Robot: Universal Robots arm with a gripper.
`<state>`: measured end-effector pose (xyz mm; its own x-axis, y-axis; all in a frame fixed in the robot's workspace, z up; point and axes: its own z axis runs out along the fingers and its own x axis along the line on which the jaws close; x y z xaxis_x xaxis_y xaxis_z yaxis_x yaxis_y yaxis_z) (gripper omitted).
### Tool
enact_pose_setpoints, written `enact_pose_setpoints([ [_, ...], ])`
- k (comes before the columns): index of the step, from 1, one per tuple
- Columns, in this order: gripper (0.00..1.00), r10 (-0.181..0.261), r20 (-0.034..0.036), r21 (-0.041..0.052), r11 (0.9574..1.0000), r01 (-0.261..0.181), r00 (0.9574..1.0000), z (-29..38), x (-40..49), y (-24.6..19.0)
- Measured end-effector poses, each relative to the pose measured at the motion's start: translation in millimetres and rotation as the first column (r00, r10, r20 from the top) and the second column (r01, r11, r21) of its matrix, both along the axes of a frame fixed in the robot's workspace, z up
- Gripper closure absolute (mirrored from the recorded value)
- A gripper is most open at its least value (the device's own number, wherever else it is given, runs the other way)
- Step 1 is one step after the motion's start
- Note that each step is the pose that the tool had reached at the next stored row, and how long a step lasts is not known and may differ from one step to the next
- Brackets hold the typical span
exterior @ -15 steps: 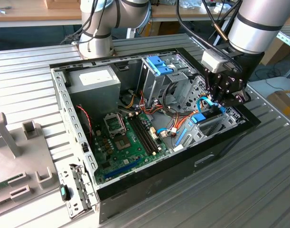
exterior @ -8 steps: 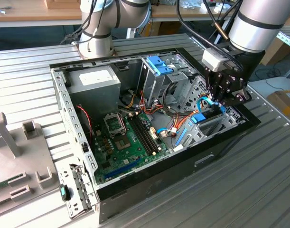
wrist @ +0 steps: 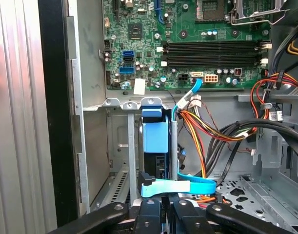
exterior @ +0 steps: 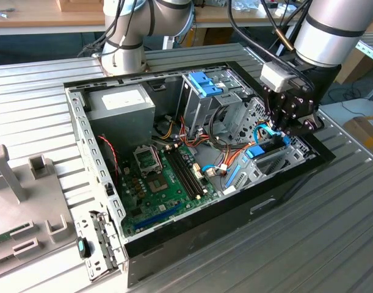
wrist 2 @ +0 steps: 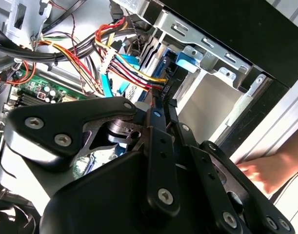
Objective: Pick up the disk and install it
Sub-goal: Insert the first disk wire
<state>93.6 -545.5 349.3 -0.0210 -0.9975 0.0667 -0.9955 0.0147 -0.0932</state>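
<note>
Hiding the disk: black fingers.

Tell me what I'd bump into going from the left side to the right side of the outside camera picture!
Grey plastic stand → power-supply box → green motherboard → upright drive cage with blue tabs → gripper, down inside the open computer case.

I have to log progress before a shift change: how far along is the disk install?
The disk already stands on edge in the bay slot of the computer case, no longer lying outside. The gripper is right above it at that bay. Whether it is fully seated, or cabled, can't be judged from these views.
</note>
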Motion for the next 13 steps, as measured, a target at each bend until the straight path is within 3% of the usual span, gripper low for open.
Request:
enact_pose_setpoints([
  [13, 0.84, 0.002, 0.0000, -0.0015, 1.0000, -0.002, 1.0000, -4.4, 0.7, 0.0],
])
